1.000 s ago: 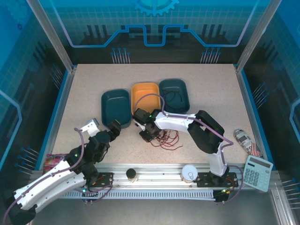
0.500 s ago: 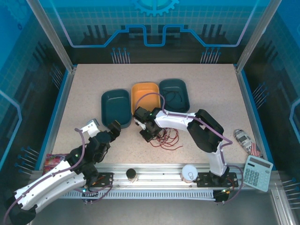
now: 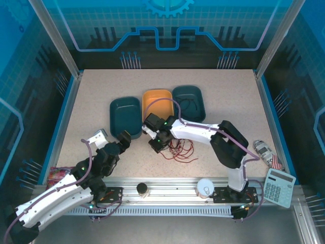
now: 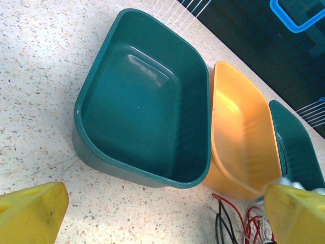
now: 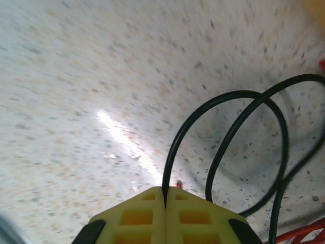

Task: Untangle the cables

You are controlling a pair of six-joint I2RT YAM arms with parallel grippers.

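The cables (image 3: pixel 180 150), a loose tangle of thin red and black wires, lie on the table in front of the orange bin. My right gripper (image 3: pixel 156 146) sits at the tangle's left edge. In the right wrist view its yellow jaws are pressed together on a black cable (image 5: pixel 223 132), and the right gripper (image 5: pixel 165 195) pinches one end while the cable loops away over the table. Red wire (image 5: pixel 304 231) shows at the lower right. My left gripper (image 3: pixel 124 137) stands open left of the tangle. The left gripper (image 4: pixel 165 218) has nothing between its fingers, and the cables (image 4: pixel 238 223) lie near its right finger.
Three bins stand in a row: a teal bin (image 3: pixel 125 116), an orange bin (image 3: pixel 157 104) and a second teal bin (image 3: pixel 189 100) with a dark cable inside. At the near edge are a calculator (image 3: pixel 280 187), a white cup (image 3: pixel 205 188), a small jar (image 3: pixel 142 189) and a packet (image 3: pixel 58 175).
My right gripper has closed on the black cable and shifted slightly left, and the right arm's elbow has swung right. The left arm has not moved.
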